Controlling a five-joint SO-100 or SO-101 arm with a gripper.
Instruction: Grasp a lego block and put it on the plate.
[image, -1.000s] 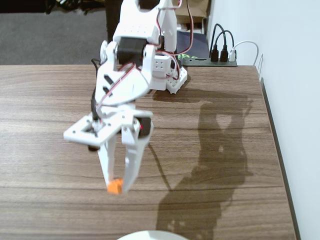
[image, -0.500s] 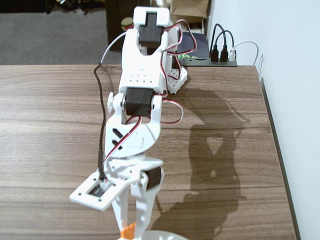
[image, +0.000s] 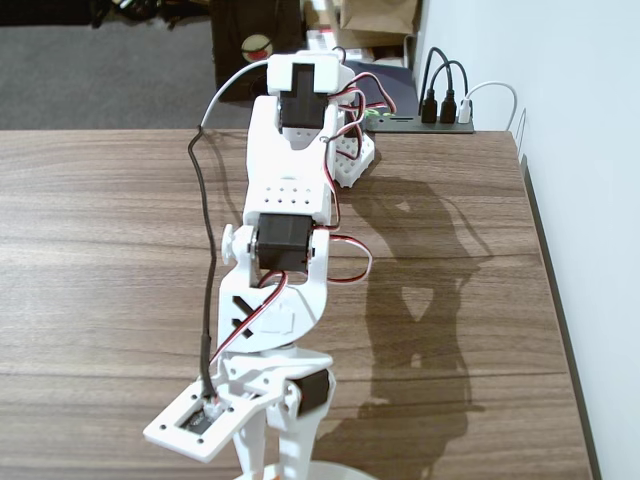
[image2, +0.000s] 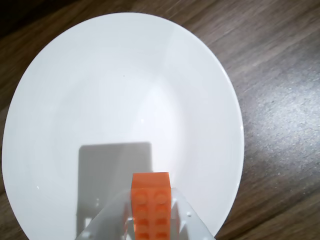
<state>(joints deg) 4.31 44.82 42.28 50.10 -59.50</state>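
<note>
In the wrist view, my gripper (image2: 150, 196) is shut on the orange lego block (image2: 150, 206), which stands studs-up between the two white jaws. It hangs over the near part of the white round plate (image2: 120, 90), which fills most of that view; a grey shadow lies on the plate under the gripper. In the fixed view the white arm reaches toward the camera, with the gripper (image: 275, 452) pointing down at the bottom edge. Only a sliver of the plate's rim (image: 345, 471) shows there, and the block is hidden.
The dark wooden table (image: 100, 250) ends at its right edge (image: 555, 320) beside a white wall. A black hub with plugged cables (image: 440, 108) sits at the back right. The arm's base (image: 352, 155) stands at the back centre.
</note>
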